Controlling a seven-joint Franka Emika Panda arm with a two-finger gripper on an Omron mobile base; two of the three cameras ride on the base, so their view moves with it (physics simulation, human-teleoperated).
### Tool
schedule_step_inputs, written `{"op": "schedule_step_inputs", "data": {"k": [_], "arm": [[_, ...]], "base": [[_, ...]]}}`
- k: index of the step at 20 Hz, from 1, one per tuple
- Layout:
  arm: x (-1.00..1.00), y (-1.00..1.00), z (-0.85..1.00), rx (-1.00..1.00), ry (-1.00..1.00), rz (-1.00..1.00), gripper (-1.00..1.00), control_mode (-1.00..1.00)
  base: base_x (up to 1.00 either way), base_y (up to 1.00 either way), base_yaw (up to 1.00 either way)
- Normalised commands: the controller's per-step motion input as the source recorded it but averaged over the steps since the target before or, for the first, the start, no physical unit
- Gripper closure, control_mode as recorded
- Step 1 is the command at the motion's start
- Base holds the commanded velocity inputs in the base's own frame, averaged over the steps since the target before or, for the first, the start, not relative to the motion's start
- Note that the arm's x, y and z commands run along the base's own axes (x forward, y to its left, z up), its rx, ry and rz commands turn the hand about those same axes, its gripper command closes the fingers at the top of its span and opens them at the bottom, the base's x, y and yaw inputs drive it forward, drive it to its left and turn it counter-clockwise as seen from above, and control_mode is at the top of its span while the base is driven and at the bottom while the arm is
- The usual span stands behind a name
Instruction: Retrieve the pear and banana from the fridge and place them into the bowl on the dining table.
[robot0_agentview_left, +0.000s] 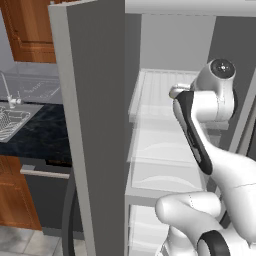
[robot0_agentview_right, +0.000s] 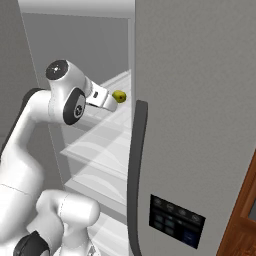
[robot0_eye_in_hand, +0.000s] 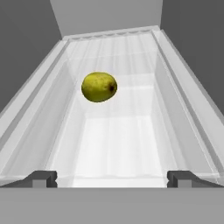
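Note:
The fridge stands open and my arm reaches onto an upper glass shelf. A small yellow-green pear rests on that shelf, ahead of my gripper and a little left of its centre line. The two dark fingertips stand far apart with nothing between them, so the gripper is open. From the right base view the pear lies just beyond the hand, not touching it. The banana, the bowl and the dining table are out of view.
The fridge's grey doors flank the arm: one on the left, one on the right with a long dark handle and a control panel. Raised shelf rims border the pear. A sink in a dark counter lies left.

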Motion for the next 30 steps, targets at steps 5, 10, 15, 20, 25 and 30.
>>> {"op": "schedule_step_inputs", "data": {"k": [5, 10, 15, 20, 25, 30], "arm": [[0.42, -0.01, -0.06, 0.0, 0.0, 0.0, -1.0, -1.0], [0.45, -0.01, 0.0, 0.0, 0.0, 0.0, -1.0, -1.0], [0.4, -0.04, 0.0, 0.0, 0.0, 0.0, -1.0, -1.0], [0.24, -0.06, -0.05, 0.0, 0.0, -0.01, -1.0, -1.0], [0.14, -0.1, -0.08, 0.0, 0.0, -0.01, -1.0, -1.0], [0.16, -0.04, -0.12, 0.0, 0.0, 0.0, -1.0, -1.0]], "base": [[0.0, 0.0, 0.0], [0.0, 0.0, 0.0], [0.0, 0.0, 0.0], [0.0, 0.0, 0.0], [0.0, 0.0, 0.0], [0.0, 0.0, 0.0]]}}
